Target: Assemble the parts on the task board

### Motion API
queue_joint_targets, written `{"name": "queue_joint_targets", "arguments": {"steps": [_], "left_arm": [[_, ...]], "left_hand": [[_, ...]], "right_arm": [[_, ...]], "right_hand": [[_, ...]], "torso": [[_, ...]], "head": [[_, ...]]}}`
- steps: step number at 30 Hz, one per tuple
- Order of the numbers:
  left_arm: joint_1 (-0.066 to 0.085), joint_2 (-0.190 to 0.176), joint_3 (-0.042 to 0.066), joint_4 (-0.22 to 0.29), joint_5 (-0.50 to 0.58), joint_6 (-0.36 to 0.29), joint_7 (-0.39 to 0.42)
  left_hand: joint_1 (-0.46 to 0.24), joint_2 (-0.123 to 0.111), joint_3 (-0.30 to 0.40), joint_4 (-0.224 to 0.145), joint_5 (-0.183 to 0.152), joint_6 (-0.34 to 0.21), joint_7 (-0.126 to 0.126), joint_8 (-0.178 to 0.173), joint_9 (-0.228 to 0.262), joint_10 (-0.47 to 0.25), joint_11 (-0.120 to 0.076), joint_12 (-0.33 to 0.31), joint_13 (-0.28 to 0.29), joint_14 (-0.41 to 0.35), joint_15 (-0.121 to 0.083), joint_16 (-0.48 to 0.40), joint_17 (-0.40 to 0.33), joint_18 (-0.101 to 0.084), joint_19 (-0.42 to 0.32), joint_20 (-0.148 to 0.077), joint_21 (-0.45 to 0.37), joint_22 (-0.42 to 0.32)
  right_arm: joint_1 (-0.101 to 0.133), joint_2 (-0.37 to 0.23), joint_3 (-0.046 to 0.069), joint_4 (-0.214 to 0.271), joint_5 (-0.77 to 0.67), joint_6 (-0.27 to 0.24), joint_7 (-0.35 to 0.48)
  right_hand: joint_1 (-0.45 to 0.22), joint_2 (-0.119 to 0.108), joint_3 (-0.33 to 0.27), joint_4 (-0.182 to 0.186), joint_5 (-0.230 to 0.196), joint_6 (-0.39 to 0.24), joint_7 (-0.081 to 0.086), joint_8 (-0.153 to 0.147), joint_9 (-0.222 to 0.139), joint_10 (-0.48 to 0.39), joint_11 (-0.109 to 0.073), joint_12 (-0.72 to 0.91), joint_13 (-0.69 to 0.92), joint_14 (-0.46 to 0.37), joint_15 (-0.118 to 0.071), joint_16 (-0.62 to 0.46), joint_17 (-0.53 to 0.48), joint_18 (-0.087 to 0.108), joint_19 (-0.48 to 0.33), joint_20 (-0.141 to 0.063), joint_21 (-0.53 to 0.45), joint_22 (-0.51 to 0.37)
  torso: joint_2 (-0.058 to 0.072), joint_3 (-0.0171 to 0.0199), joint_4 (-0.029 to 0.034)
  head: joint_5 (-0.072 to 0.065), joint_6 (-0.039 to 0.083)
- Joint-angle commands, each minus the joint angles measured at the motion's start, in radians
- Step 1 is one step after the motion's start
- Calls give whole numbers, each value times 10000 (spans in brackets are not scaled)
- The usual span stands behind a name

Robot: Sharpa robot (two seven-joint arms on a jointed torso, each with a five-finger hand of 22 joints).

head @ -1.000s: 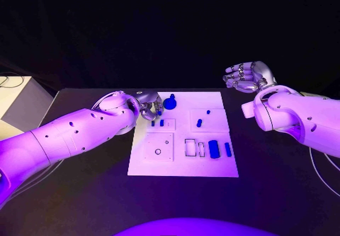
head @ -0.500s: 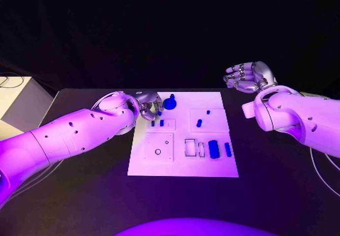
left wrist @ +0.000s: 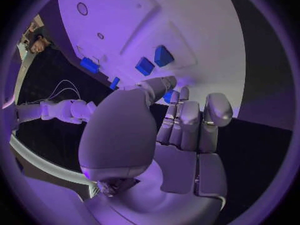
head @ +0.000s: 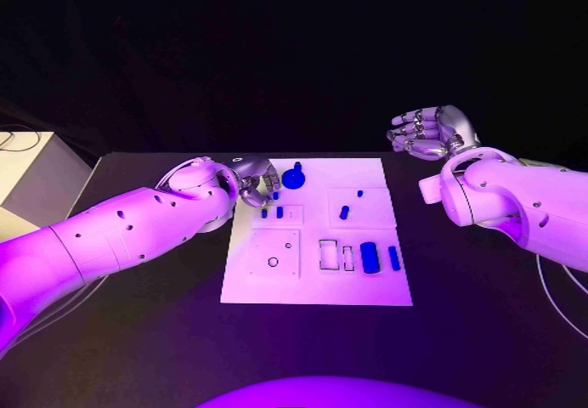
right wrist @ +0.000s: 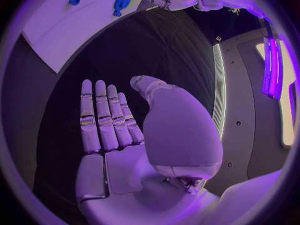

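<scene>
The white task board (head: 316, 289) is lying in the middle of the black table (head: 147, 340), its long side running away from the robot; small blue parts are sitting across it. At the far end a bigger blue part with a round body and a short stem (head: 294, 178) is standing just beside the left hand; near it two small blue pegs (head: 278, 212) are standing in a raised square panel, and another peg (head: 344, 212) is sitting in the panel next to that one; toward the near right, a thick blue block (head: 369, 257) and a slimmer blue bar (head: 394, 258) are lying side by side next to two outlined slots.

The left hand (head: 254, 181) is hanging over the board's far left corner, fingers curling downward; the left wrist view is showing the fingers (left wrist: 187, 125) bent in toward the thumb with a blue bit just peeking behind the thumb tip, but whether it is pinching that piece I cannot tell.

The right hand (head: 425, 133) is hovering well apart from the board, past its far right corner, raised above the table; in the right wrist view its fingers (right wrist: 103, 117) are lying straight and together, palm bare, holding nothing.
</scene>
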Motion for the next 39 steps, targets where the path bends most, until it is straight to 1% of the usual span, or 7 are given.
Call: {"name": "queue_joint_targets", "arguments": {"steps": [1, 9, 12, 20, 29, 34, 39], "left_arm": [[1, -7, 6, -35, -34, 88, -106], [1, -38, 83, -260, 28, -287, 91], [0, -80, 247, -396, 409, -584, 400], [4, -453, 718, -654, 4349, -932, 1644], [-81, -1125, 810, -279, 8873, -154, 2998], [-397, -1702, 820, 427, 11379, -63, 3835], [-651, -2116, 867, 1091, 12723, -112, 4311]], "left_hand": [[-76, -27, -27, -66, -36, -94, -3, -47, -13, -143, -3, -46, -19, -114, 1, -52, -60, 145, -109, 30, -104, -77], [-24, 10, -33, -106, -26, -123, 4, -73, -14, -354, 45, -87, -54, -177, 41, -68, -176, 203, -282, 70, -275, -304], [143, 63, 26, -229, -22, -77, 86, -70, -2, -585, 98, -110, -115, -827, 74, -540, -1348, 379, -888, 97, -824, -1009], [49, 295, 184, -199, -39, 462, 501, 152, 97, 194, -60, 646, 6, -2174, -72, -1633, -3630, 699, -2194, -15, -1836, -2280], [-216, 549, -451, -15, -56, 560, 502, 158, 105, 387, -155, 1541, 312, -2704, -105, -2548, -4243, 862, -3170, -43, -3124, -3412], [-304, 626, -755, 111, -52, 724, 439, 262, 157, 426, -216, 1790, 398, -2666, -135, -2617, -4318, 861, -3080, -58, -3387, -3616], [-319, 641, -863, 145, -55, 783, 411, 311, 182, 436, -239, 1876, 429, -2674, -148, -2637, -4337, 859, -3036, -66, -3478, -3688]], "right_arm": [[-3, -11, 2, 5, -57, 123, 94], [-3, -64, 2, -8, -149, 575, -29], [-3, -114, 1, -79, -567, 1215, -38], [-3, -157, 0, -384, -3565, 3119, -549], [-58, -92, -13, -393, -7496, 4051, -1674], [-147, 2, -39, -292, -9435, 4159, -2327], [-278, 201, -77, -255, -10504, 4336, -2789]], "right_hand": [[-49, 28, 3, -42, 37, 47, 272, -47, -10, 23, 31, -52, -13, 21, 44, -68, -9, 132, -33, -6, 7, -8], [38, 5, 31, -145, 9, 55, 260, -61, -14, -29, 38, -104, -21, 15, 51, -116, -67, 130, -39, -3, 7, -77], [298, 93, 94, -402, -215, 0, 239, -120, -33, -409, 67, -346, -23, 215, 25, -94, -147, 139, 106, -40, 77, -179], [893, 337, -528, -1268, -979, 662, -217, -43, -61, 551, -495, -310, -27, 3000, -897, 1171, 390, 91, 2350, -1220, 2025, 799], [558, 132, -320, -1091, -1010, 1319, -486, -278, -272, 1837, -839, -879, 34, 4506, -1328, 3472, 2054, 73, 2962, -1661, 4251, 2488], [334, -264, 311, -754, -1094, 1524, -557, -348, -194, 2056, -916, -1472, 70, 4665, -1363, 8183, 5522, -455, 4053, -1623, 8391, 6643], [287, -332, 424, -701, -1155, 1526, -530, -363, -95, 1904, -841, -1778, 54, 4663, -1308, 10087, 6993, -682, 4331, -1558, 9966, 8312]], "torso": [[-2, 4, 6], [-4, 5, 4], [-3, 5, -5], [-24, 14, 2], [-25, -15, 10], [-42, -13, 8], [-48, -32, 10]], "head": [[-1, 1], [0, 17], [-19, 65], [-172, 206], [-602, 452], [-662, 575], [-724, 636]]}}
